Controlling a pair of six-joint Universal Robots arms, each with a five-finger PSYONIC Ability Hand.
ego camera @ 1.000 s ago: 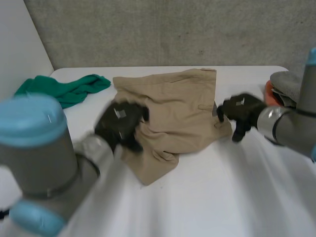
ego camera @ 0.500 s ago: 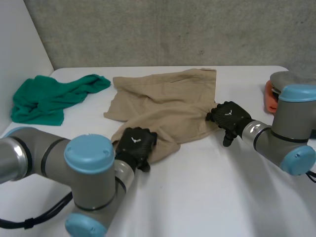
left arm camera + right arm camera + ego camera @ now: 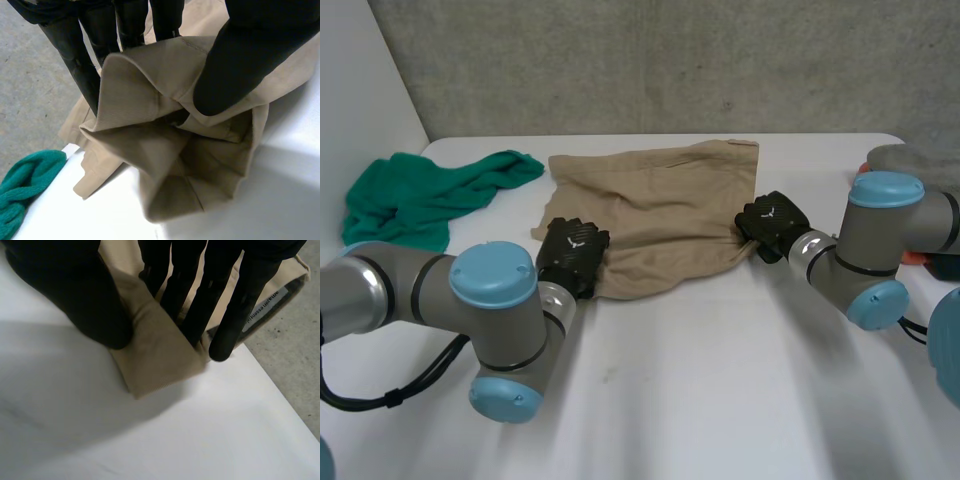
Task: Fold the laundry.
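Tan trousers (image 3: 665, 205) lie spread across the middle of the white table (image 3: 720, 400). My left hand (image 3: 572, 258) is at their near left edge. In the left wrist view its thumb (image 3: 240, 65) and fingers (image 3: 75, 55) pinch a bunched fold of the tan cloth (image 3: 170, 150). My right hand (image 3: 770, 222) is at the near right corner. In the right wrist view the hand (image 3: 65, 285) squeezes that flat corner (image 3: 160, 355) between thumb and straight fingers (image 3: 225, 315). A label shows beside the fingertips.
A crumpled green garment (image 3: 430, 195) lies at the far left of the table, also seen past the trousers (image 3: 25, 185). A grey and orange pile (image 3: 905, 165) sits at the right edge. A grey wall stands behind the table.
Both hands have closed on the trousers' near edge. The left hand drew back toward the far side, and the loose near flap has been gathered up.
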